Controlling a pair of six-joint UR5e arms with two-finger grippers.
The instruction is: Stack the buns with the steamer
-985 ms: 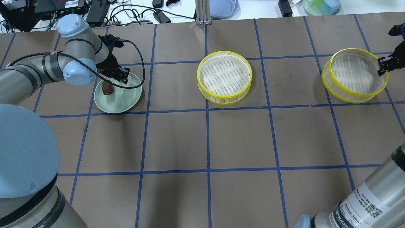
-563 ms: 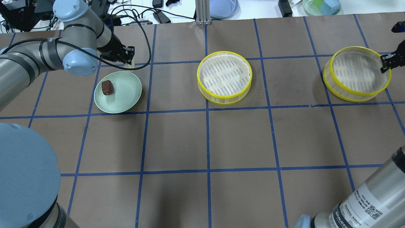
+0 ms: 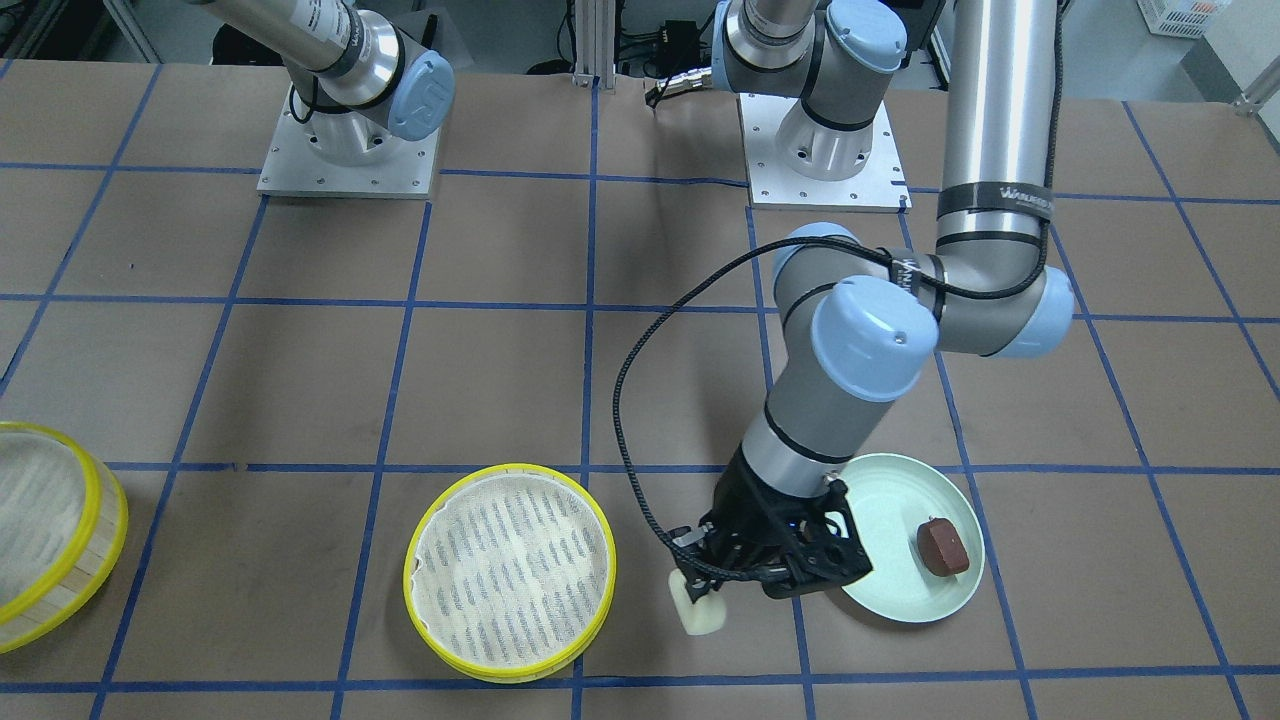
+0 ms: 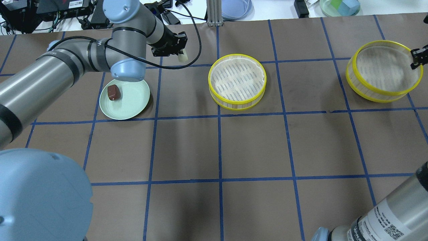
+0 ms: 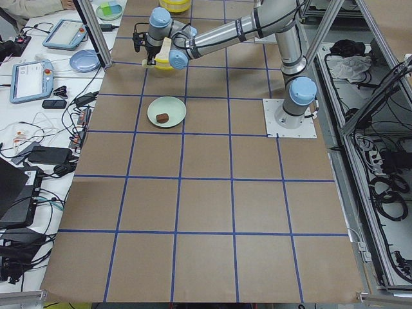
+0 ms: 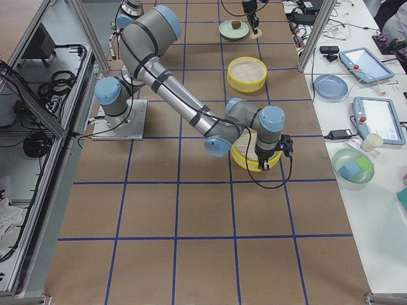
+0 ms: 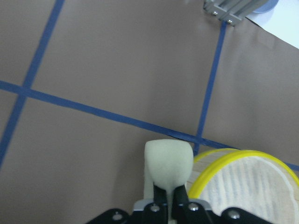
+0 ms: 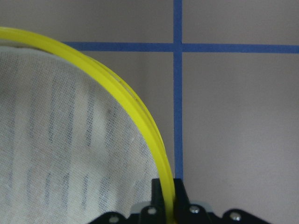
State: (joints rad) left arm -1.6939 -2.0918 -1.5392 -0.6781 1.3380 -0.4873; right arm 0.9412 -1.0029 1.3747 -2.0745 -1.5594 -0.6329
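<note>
My left gripper point(image 4: 181, 53) is shut on the cream-white bun point(image 4: 182, 57) and holds it in the air just left of the centre steamer tier point(image 4: 237, 80). The wrist view shows the bun point(image 7: 168, 158) next to that tier's yellow rim point(image 7: 243, 156). The dark reddish-brown bun point(image 4: 113, 92) lies on the mint-green plate point(image 4: 133, 102). My right gripper point(image 4: 418, 57) is shut on the yellow rim point(image 8: 140, 112) of the second steamer tier point(image 4: 381, 72), which hangs tilted, raised off the table at the far right.
An aluminium post point(image 4: 212, 13), cables, a blue dish point(image 4: 235, 7) and a green dish with blocks point(image 4: 339, 6) stand along the far edge. The arm bases point(image 3: 825, 150) are on the robot's side.
My left gripper has lifted the cream-white bun off the plate and carried it right, towards the centre tier. My right gripper has raised the second tier by its rim.
</note>
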